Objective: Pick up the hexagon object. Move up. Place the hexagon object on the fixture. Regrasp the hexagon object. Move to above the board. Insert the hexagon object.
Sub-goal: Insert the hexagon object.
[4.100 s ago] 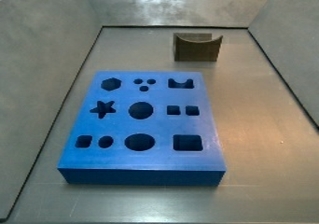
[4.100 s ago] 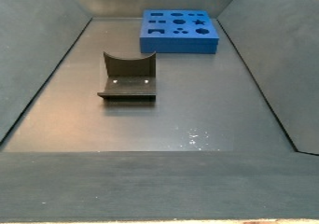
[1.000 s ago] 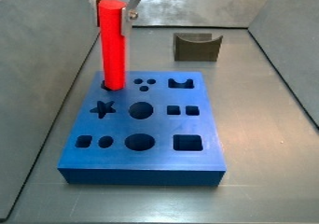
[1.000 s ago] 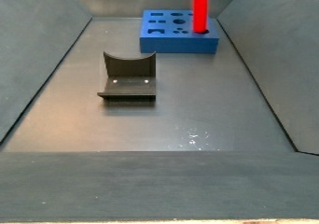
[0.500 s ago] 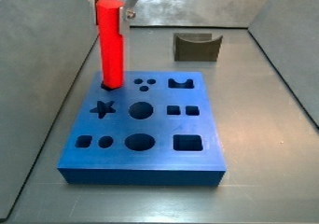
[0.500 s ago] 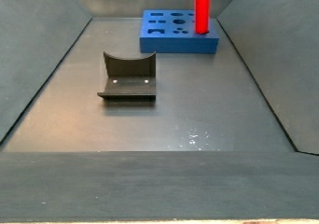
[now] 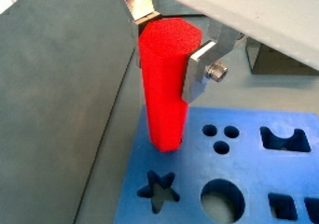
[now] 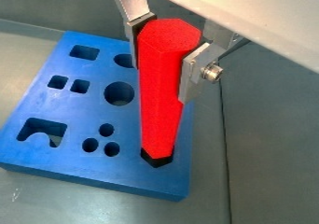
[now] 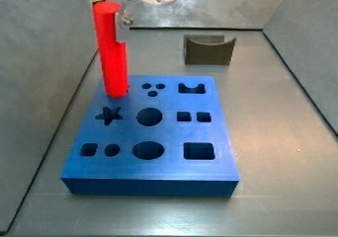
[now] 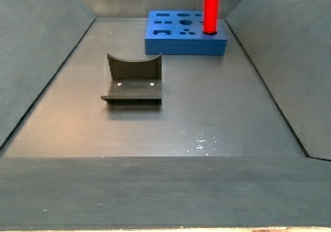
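Held upright in the end effector (image 7: 171, 43): the hexagon object (image 7: 166, 83), a bright red-orange prism, clamped near its upper end between two flat silver fingers (image 7: 204, 67), one on each side, in both wrist views. Same grip seen at the end effector (image 8: 167, 36) around the hexagon object (image 8: 162, 90), with a silver finger (image 8: 195, 71) pressed against one face and a screw head showing on it. Lower end of the prism sat at the hexagonal cut-out in a corner of the board (image 8: 73, 125), a dark rim visible around its base; depth of entry could not be told. In a side view, stood the hexagon object (image 9: 110, 50) over the far left corner of the board (image 9: 152, 177), with the end effector (image 9: 110, 11) at its top under the white wrist. Beyond the board, near the far wall and well apart from it, rested the fixture (image 9: 209, 49), its curved notch upward. From the opposite side, rose the hexagon object (image 10: 207, 9) at the right end of the board (image 10: 185, 44), its top cut off by the frame edge, with the fixture (image 10: 132, 81) nearer on the grey tray floor (image 10: 168, 130).
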Controlling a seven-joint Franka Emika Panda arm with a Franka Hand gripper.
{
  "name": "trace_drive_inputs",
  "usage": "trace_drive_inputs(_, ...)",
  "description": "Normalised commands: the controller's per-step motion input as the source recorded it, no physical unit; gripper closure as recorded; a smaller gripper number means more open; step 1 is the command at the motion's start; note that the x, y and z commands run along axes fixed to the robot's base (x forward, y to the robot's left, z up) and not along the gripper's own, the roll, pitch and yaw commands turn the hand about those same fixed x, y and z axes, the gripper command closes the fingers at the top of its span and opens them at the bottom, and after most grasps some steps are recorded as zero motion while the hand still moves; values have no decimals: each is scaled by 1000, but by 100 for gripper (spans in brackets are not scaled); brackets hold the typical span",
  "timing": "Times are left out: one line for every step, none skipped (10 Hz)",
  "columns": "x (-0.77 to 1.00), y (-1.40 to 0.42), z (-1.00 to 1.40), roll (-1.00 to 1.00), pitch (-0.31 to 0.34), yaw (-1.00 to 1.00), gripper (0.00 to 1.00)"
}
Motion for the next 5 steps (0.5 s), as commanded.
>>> trace_drive_inputs(0, 0, -163, -83, -39, 0, 100)
trace_drive_inputs(-123, 811, -246, -419, -107, 23, 100)
trace_drive_inputs(0, 337, -114, -224, -44, 206, 100)
trace_drive_inputs(0, 0, -66, 0, 0, 20, 100)
trace_drive_inputs(0, 40, -123, -126, -41, 31, 100)
